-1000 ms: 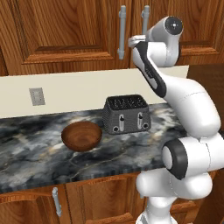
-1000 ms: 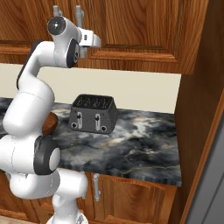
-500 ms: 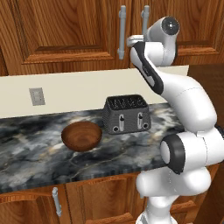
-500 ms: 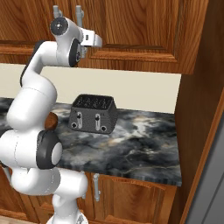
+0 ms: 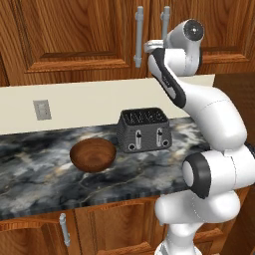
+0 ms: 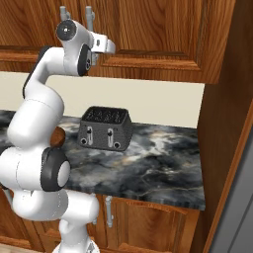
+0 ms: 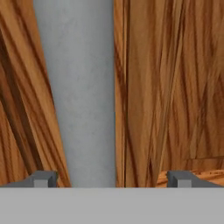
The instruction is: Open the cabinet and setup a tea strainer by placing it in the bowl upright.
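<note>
Nearest the base, the dark marbled surface (image 5: 45,169) carries the bowl (image 5: 93,154) w/ nothing visible in it, and just to its right, a bit further back, the grey toaster (image 5: 145,130); the two stand near but apart. Above and behind, the arm reaches up to the cabinet (image 5: 74,40), both doors shut. In the hand view the tool (image 7: 109,179) is spread wide, grasping nothing, w/ the grey bar handle (image 7: 74,92) rising between its tips but left of centre, close to the left tip (image 7: 41,179). Step in hand, as I judge it: grab that handle to pull the door open. To do it well: shift the tool sideways so the bar sits mid-gap, push in a touch so the pads wrap it and don't just pinch the front, then clench and pull along the door's arc, not straight back, or the grip may slip off. Which of the two bars (image 5: 165,25) it is can't be fixed from the hand view; in the base views the wrist covers the tool, so contact w/ the bar is hard to judge. Tea strainer: presumably behind the shut doors, hidden. In the right base view the bowl is mostly behind the arm.
</note>
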You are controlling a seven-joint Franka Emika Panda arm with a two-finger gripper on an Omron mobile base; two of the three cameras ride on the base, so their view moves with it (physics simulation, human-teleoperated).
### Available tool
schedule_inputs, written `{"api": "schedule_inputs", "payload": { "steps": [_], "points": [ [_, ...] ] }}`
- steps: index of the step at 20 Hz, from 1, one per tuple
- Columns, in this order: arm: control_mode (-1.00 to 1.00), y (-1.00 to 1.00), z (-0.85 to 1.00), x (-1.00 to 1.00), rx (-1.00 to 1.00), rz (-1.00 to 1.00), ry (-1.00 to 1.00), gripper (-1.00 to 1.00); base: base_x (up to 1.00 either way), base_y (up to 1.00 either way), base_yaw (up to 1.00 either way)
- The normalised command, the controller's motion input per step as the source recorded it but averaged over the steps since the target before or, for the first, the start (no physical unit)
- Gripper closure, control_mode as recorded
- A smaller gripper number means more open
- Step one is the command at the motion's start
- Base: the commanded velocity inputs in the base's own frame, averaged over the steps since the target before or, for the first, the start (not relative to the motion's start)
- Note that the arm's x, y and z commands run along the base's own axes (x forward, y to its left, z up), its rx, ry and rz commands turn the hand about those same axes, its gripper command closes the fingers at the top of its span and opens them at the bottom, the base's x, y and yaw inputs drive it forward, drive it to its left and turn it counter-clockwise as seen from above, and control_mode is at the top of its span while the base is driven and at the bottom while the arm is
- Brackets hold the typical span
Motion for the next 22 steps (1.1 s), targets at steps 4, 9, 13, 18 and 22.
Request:
{"api": "schedule_inputs", "payload": {
  "steps": [4,9,13,18,22],
  "points": [
    [-1.00,0.00,0.00,0.20,0.00,0.00,0.00,1.00,0.00,0.00,0.00],
    [-1.00,0.00,0.00,0.13,0.00,0.00,0.00,1.00,0.00,0.00,0.00],
    [-1.00,0.00,0.00,0.11,0.00,0.00,0.00,1.00,0.00,0.00,0.00],
    [-1.00,-0.10,0.00,-0.09,0.00,0.00,0.00,1.00,0.00,0.00,0.00],
    [-1.00,-0.29,0.00,-0.43,0.00,0.00,0.00,1.00,0.00,0.00,0.00]
  ]
}}
